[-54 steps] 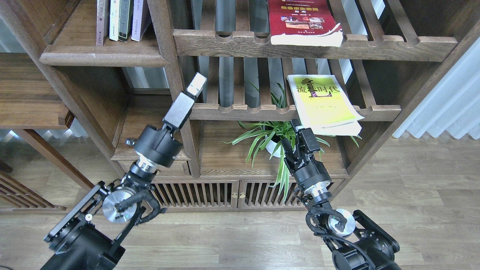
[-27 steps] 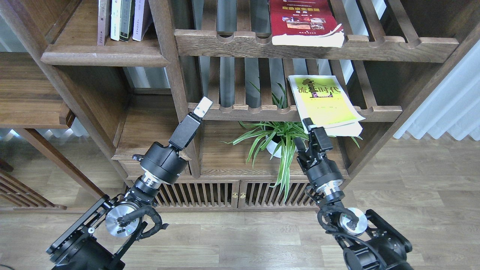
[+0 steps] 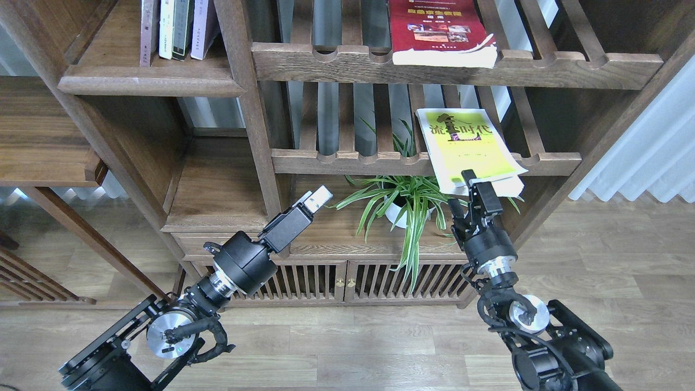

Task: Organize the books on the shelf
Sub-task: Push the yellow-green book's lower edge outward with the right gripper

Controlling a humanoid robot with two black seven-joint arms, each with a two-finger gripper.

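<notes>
Dark-brown bookcase fills the view, standing on a pale plank floor. Yellow-green book (image 3: 468,145) lies flat on the middle slatted rack (image 3: 353,161), its near end overhanging the front rail, so an edge is offered for gripping. Right gripper (image 3: 471,191) sits just below that overhang, jaws apart, apparently lined up to take it. Red book (image 3: 438,32) lies likewise on the upper rack. Solid shelf (image 3: 146,84) at upper left carries upright volumes and looks the likely destination. Left gripper (image 3: 317,198) holds nothing; whether its jaws are parted cannot be told. Potted plant (image 3: 404,203) stands between the arms.
</notes>
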